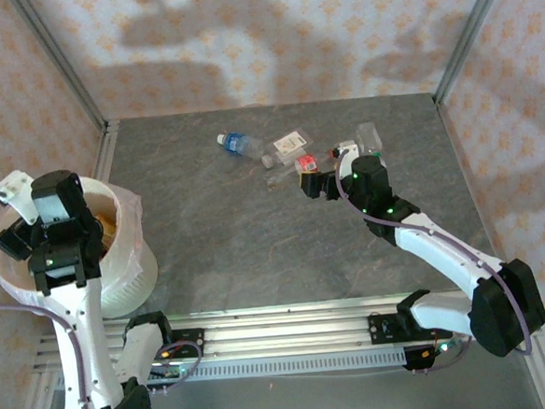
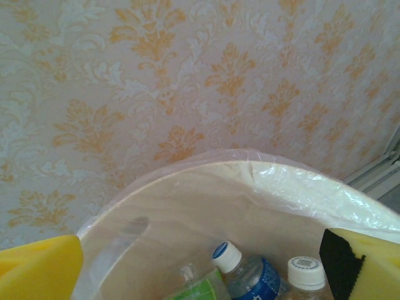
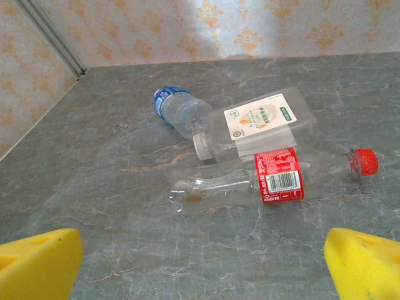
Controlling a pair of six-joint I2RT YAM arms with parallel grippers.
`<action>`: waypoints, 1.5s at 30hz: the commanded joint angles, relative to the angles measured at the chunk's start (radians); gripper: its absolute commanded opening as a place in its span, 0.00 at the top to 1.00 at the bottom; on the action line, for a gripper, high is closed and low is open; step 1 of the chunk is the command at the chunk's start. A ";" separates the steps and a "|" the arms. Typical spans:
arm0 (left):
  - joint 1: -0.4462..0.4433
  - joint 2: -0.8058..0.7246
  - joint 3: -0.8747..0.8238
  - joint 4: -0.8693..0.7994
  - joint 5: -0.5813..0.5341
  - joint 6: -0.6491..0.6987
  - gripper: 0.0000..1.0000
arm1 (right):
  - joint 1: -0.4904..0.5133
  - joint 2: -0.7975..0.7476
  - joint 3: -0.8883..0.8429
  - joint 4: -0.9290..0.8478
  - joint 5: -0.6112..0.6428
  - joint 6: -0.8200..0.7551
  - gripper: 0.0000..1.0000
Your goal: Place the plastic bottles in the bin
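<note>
Left claw (image 1: 49, 250) hangs right over the bin (image 1: 135, 270), fingers spread wide with nothing between them. From its wrist cam you can see down inside the bin: a blue-label bottle (image 2: 250, 278) with a white cap, a white-cap bottle (image 2: 306, 273) beside it and a green-label bottle (image 2: 199, 289), all low against the liner.

Four more bottles sit on the table (image 1: 258, 262) well to the right of the bin, toward the back. There's a blue-label bottle (image 3: 178, 112), a flat orange-label bottle (image 3: 259, 122) up against it, a red-label bottle (image 3: 275, 178) on its side just nearer, and a clear bottle (image 1: 369, 137) farthest from the bin.

Right claw (image 3: 200, 269) is out there too, wide open and empty, with the red-label bottle just ahead of its pads.
</note>
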 commanded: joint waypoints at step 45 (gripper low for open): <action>-0.378 0.281 0.198 0.181 0.819 -0.416 0.00 | -0.448 0.650 0.618 -0.674 0.078 -0.183 0.00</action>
